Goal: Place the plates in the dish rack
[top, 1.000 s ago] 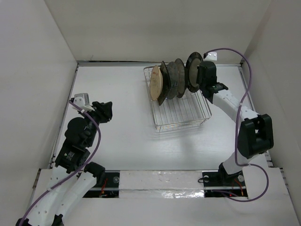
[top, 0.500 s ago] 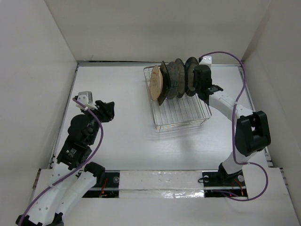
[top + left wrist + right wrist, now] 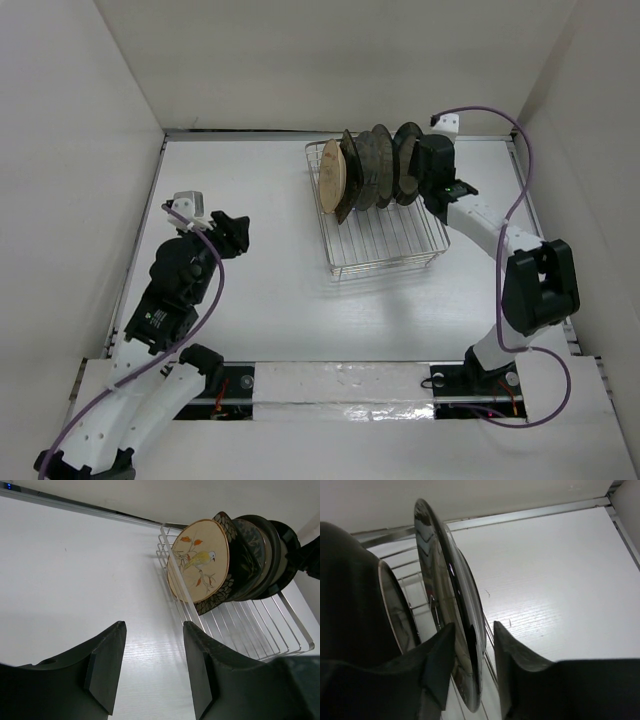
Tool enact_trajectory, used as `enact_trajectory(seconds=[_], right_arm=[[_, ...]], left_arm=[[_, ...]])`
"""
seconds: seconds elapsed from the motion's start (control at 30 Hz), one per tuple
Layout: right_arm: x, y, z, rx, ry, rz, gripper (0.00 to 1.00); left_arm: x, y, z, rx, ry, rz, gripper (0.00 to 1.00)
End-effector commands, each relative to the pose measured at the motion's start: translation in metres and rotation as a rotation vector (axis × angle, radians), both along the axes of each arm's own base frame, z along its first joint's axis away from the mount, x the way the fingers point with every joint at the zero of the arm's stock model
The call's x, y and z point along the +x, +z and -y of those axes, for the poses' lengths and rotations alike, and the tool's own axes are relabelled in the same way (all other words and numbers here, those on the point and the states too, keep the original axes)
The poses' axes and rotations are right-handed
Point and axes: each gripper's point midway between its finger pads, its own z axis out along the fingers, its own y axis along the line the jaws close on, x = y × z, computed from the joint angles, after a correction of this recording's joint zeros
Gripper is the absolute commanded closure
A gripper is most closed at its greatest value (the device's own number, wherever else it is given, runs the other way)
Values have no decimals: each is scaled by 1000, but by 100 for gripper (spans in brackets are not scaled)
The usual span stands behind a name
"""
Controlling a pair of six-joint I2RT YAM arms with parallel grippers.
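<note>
The dish rack (image 3: 400, 245) stands at the back right of the table. Several plates stand upright in it: a tan round one (image 3: 332, 172) at the left, a black square one (image 3: 349, 180) behind it, then three dark round ones (image 3: 378, 165). My right gripper (image 3: 414, 165) straddles the rim of the rightmost dark round plate (image 3: 405, 160), which rests in the rack. In the right wrist view this plate (image 3: 445, 580) stands between the fingers, with a gap to the right finger (image 3: 515, 650); the gripper (image 3: 474, 627) is open. My left gripper (image 3: 235, 232) is open and empty, left of the rack.
In the left wrist view the open gripper (image 3: 154, 630) points over bare table toward the rack (image 3: 295, 625) and the tan plate (image 3: 200, 560). White walls enclose the table on three sides. The rack's front half holds no plates.
My right gripper has lowered the dark round plate into the rack beside the others. The left gripper has shifted a little right and forward.
</note>
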Motion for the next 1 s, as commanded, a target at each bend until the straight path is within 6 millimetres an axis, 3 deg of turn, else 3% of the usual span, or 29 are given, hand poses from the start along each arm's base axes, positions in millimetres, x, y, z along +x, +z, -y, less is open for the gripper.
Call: enact_trajectory(seconds=[0.0,0.13,0.17,0.27,0.4,0.43,0.5,0.53,0.67,0.8,0.97], right_arm=[[3,61,-5,100,15,177,54],[-7,80,-6,173,37,218,50],[-15,93,-5,191,46,247,47],[-30,104,-1,242,57,279,43],[-68,123,10,366,96,379,41],[-87,123,18,407,99,404,41],[-107,126,27,452,95,455,42],[-126,120,29,486,103,476,42],[-155,110,51,528,81,528,43],[-155,83,49,530,102,463,43],[-150,69,37,543,164,401,44]], left_arm=[[4,14,4,-2,-19,33,53],[5,10,7,8,-32,14,51],[5,10,6,6,-27,17,51],[5,11,8,4,-37,24,47],[5,7,18,8,-88,13,40],[6,7,19,6,-90,13,39],[7,6,19,9,-92,9,38],[8,2,20,18,-90,-4,38],[11,2,17,24,-73,-6,38],[12,-2,17,35,-70,-14,38],[14,-9,12,43,-41,-28,40]])
